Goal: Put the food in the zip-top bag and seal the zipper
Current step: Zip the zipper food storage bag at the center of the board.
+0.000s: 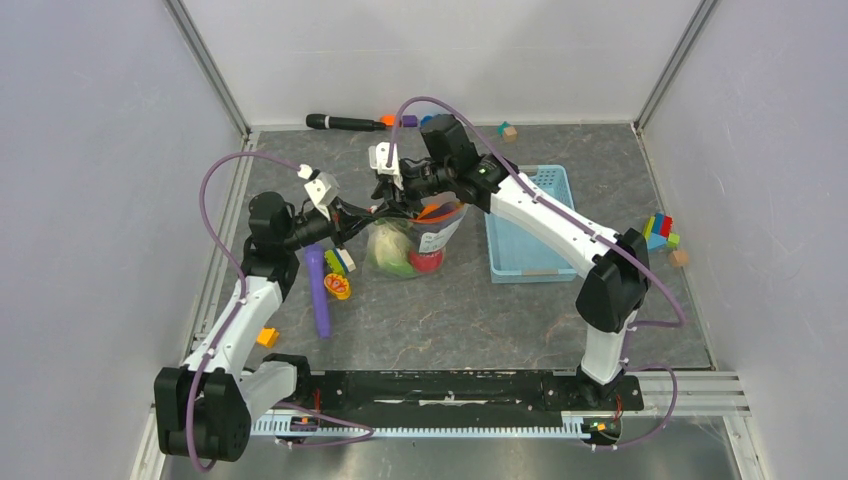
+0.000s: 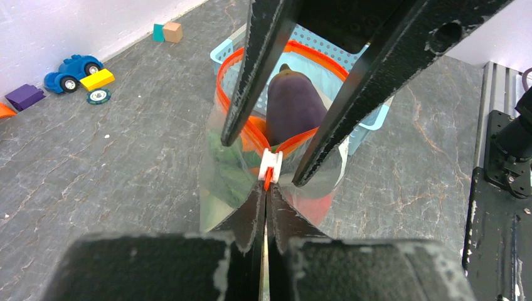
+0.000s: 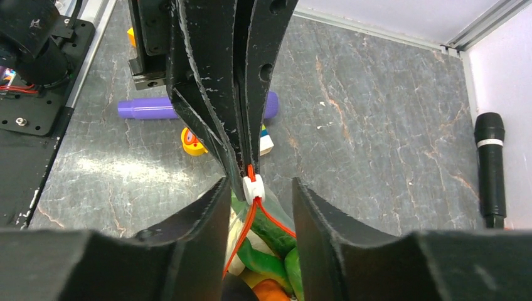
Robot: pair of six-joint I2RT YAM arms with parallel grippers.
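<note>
Left pincer is pressed together on the zipper end of the zip-top bag, beside the white slider. Right pincer stands spread, 1 finger either side of it.

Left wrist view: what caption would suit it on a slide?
Left gripper pinches the zip-top bag's zipper end while the right gripper straddles the white slider; eggplant inside.
</note>
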